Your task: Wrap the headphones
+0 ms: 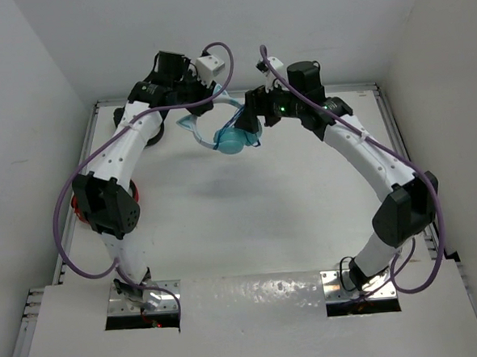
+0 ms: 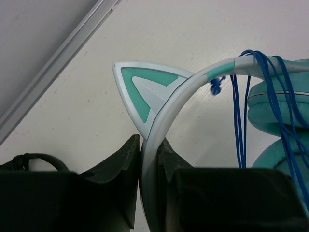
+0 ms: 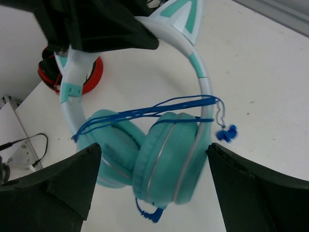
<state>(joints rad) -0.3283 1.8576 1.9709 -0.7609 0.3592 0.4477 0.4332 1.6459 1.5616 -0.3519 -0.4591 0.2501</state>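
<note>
Headphones [image 3: 164, 154] in left pincer [image 2: 148, 141]

One pair of teal headphones [image 3: 164, 159], one pair of red headphones [image 3: 92, 75], two robot arms [image 1: 127, 149] [image 1: 367, 154], two tools [image 2: 148, 142] [image 3: 153, 147]

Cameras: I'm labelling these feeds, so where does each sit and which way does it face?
Top external: above and behind, looking down on the table; both arms show.
Left wrist: looks along the left gripper, shut on the headband.
Right wrist: looks past the open right gripper at the earcups.
Shared: all show the headphones.
</note>
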